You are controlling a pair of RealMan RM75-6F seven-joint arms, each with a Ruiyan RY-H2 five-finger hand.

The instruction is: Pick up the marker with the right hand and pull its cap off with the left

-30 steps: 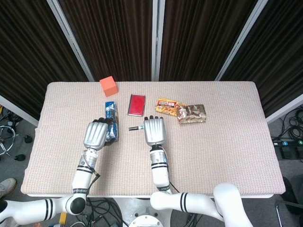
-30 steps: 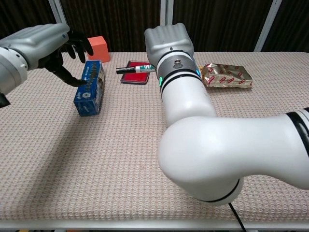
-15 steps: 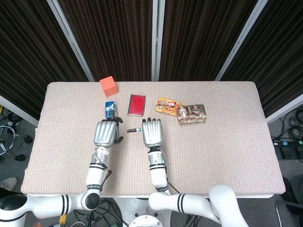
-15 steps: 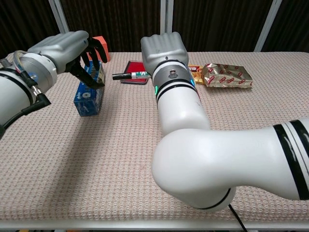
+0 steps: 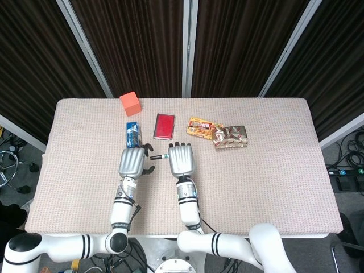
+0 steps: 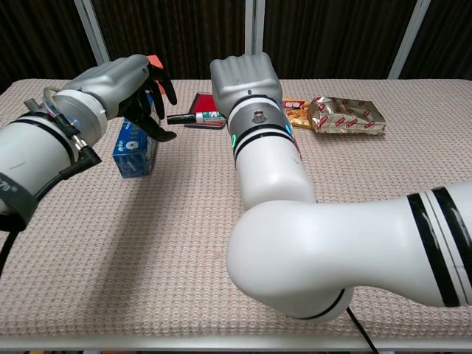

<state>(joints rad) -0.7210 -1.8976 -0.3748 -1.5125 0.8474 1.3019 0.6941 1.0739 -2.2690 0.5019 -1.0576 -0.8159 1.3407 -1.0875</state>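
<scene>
1. Judging by its form, the slim white-barrelled marker with a black cap (image 6: 190,116) is light, rigid and smooth, so it is likely to slip or roll under a loose grip. The barrel is best held firmly around its middle, leaving the capped end free.
2. The cap is probably a snug push fit. A straight pull along the pen's axis looks right, with a pinch taken on the black end only.
3. The marker (image 5: 159,156) shows a black cap pointing toward the left hand, a white body with green print, and a short length only; the rest is hidden inside the right hand.
4. The marker is clear of the beige woven table covering (image 5: 267,170), near the front edge of the flat red case (image 5: 164,125).
5. The right hand (image 5: 181,160) has its fingers curled around the marker's barrel; the chest view confirms a closed fist (image 6: 243,75).
6. The left hand (image 6: 122,82) has dark fingers (image 6: 158,80) spread and empty, close to the cap but not touching it as far as can be seen.
7. The blue rectangular carton (image 6: 136,143) lies just below the left hand.
8. Assessment: pickup is done; cap removal is not yet begun.
</scene>
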